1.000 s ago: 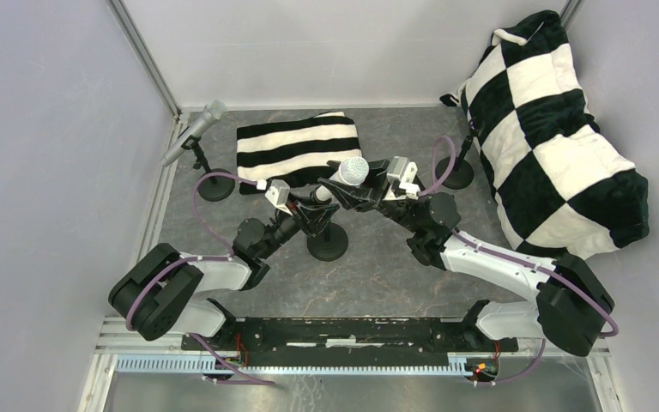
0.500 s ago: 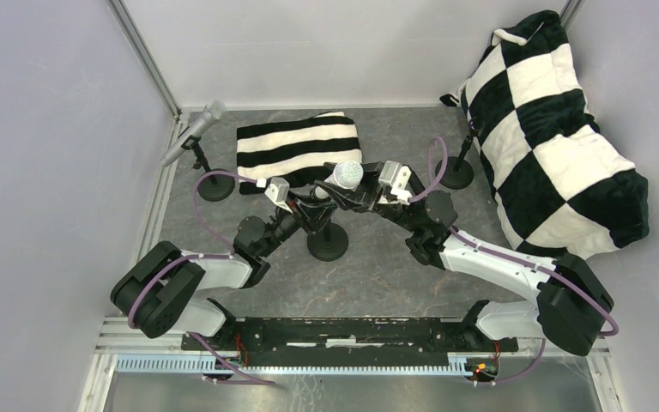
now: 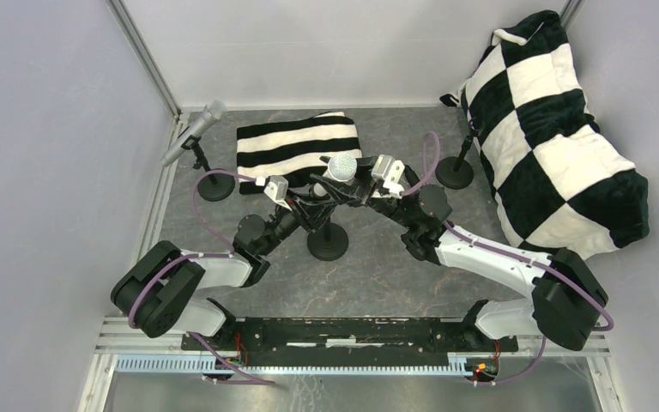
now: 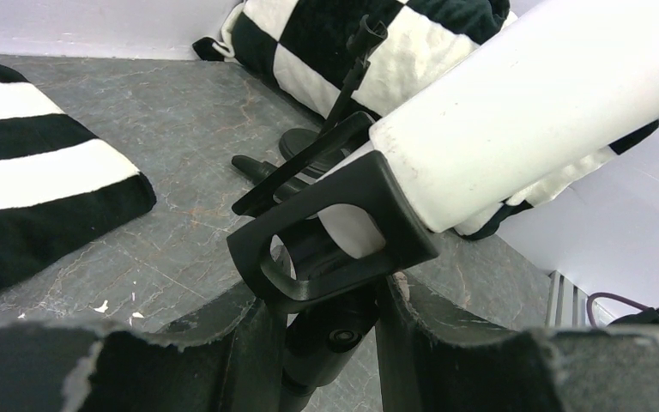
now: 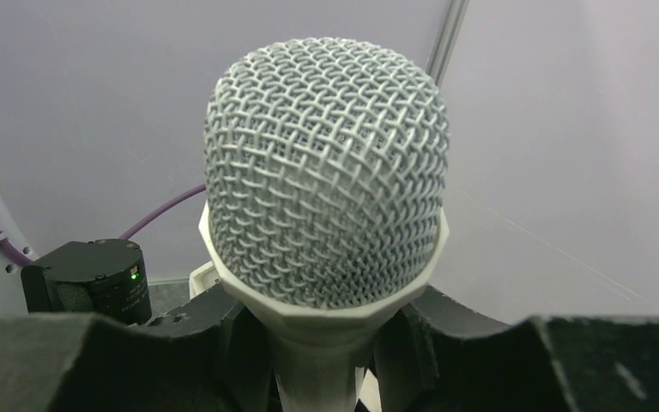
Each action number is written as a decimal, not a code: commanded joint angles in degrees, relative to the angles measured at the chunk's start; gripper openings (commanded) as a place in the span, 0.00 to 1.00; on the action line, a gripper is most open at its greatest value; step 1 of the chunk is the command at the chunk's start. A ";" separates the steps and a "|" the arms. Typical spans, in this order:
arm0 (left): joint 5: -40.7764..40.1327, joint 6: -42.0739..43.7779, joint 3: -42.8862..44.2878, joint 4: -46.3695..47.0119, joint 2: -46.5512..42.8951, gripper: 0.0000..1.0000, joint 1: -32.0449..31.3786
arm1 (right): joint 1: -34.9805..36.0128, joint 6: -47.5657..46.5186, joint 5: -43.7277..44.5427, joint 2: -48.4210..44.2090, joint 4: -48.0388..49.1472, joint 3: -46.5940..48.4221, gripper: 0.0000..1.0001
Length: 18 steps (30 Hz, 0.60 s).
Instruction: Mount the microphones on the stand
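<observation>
Right tool (image 5: 318,345) clamps white microphone (image 5: 326,172), handle mostly hidden.

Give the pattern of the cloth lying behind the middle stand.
Black-and-white striped cloth, clearest from the top external view.

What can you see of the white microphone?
The white microphone has a rounded silver-grey mesh head on a faceted white collar and a smooth, plastic-looking white body. It is tilted, head uppermost, above the middle stand. The right gripper is shut on it just under the head; its tail end sits in the stand's black clip, which the left gripper holds.
</observation>
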 commanded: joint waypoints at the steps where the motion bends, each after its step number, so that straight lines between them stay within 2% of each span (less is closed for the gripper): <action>1: 6.27 0.76 1.78 0.47 0.15 0.02 -1.46 | -0.59 -4.08 4.14 5.19 -17.74 -3.61 0.00; 18: 6.99 1.18 2.30 -0.04 0.48 0.02 -1.46 | -0.62 -5.40 6.29 10.43 -23.34 -2.56 0.00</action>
